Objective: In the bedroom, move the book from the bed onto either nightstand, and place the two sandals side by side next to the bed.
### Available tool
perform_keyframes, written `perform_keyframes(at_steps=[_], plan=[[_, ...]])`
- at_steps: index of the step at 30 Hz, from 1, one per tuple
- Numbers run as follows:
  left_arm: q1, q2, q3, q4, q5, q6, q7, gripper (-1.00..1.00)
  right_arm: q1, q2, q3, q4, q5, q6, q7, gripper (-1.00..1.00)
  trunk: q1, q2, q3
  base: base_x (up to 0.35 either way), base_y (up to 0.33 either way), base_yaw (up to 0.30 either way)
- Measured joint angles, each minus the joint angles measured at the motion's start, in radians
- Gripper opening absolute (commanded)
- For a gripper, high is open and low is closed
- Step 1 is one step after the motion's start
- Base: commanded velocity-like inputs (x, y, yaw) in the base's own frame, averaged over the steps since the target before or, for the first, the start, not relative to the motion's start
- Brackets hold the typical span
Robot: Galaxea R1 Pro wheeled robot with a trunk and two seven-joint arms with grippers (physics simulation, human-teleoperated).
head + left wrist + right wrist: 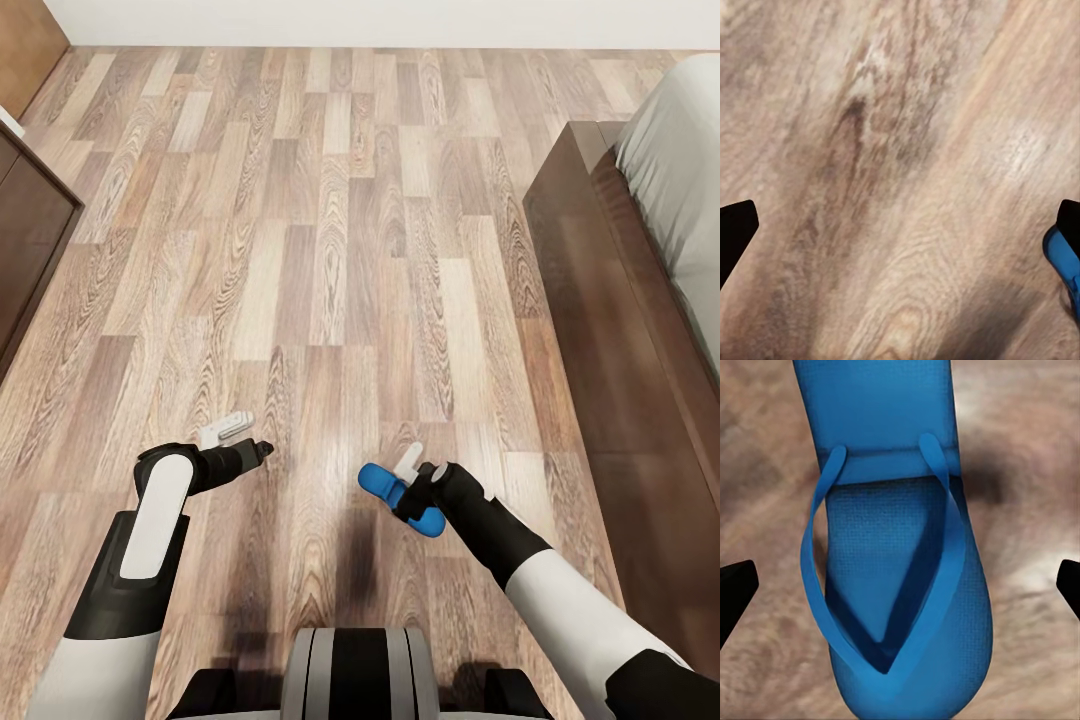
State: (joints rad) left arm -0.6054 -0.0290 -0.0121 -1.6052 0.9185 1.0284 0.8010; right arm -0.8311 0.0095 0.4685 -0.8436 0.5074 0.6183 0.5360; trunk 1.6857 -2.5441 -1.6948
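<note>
**A:** Start at the jaws. What is the right gripper doing?

**B:** From the head view it sits right over a blue sandal on the wooden floor. Its wrist view shows the two dark fingertips spread wide at the picture's edges, well clear of the sandal between them. So the jaws are released, touching nothing.

**A:** And the left gripper?

**B:** Also spread. Its wrist view has one dark fingertip at each edge, with bare floor between. A sliver of blue sandal peeks in at one side.

**A:** Describe the sandal.

**B:** Bright blue, flat, a flip-flop. The sole has a fine dotted texture, and two thin blue straps run from the sides down to a single toe post, forming a V. The straps stand up off the sole and cast a shadow on it.

**A:** Any logo or lettering?

**B:** None that I can read.

**A:** Where does it lie?

**B:** On the floor just in front of the robot's base, left of the bed, whose dark brown frame and white mattress run along the right side. A dark cabinet stands at the far left, well apart.
</note>
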Motion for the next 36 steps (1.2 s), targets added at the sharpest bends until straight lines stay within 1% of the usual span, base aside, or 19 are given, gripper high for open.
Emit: perform_keyframes(at_steps=[13,18,26,36], plan=[[0.0,0.001,0.0,0.0,0.0,0.0,0.0,1.0,0.0,0.0,0.0,0.019,0.003,-0.004,-0.001,1.0,0.0,0.0,0.0,0.0,0.0,0.0],[0.0,0.001,0.0,0.0,0.0,0.0,0.0,1.0,0.0,0.0,-0.003,0.052,0.003,-0.036,-0.002,1.0,0.0,0.0,0.0,0.0,0.0,0.0],[0.0,0.0,0.0,0.0,0.0,0.0,0.0,1.0,0.0,0.001,-0.005,0.092,0.001,-0.064,-0.002,1.0,0.0,0.0,0.0,0.0,0.0,0.0],[0.0,0.0,0.0,0.0,0.0,0.0,0.0,1.0,0.0,0.001,-0.005,0.109,0.002,-0.117,-0.002,1.0,0.0,0.0,0.0,0.0,0.0,0.0]])
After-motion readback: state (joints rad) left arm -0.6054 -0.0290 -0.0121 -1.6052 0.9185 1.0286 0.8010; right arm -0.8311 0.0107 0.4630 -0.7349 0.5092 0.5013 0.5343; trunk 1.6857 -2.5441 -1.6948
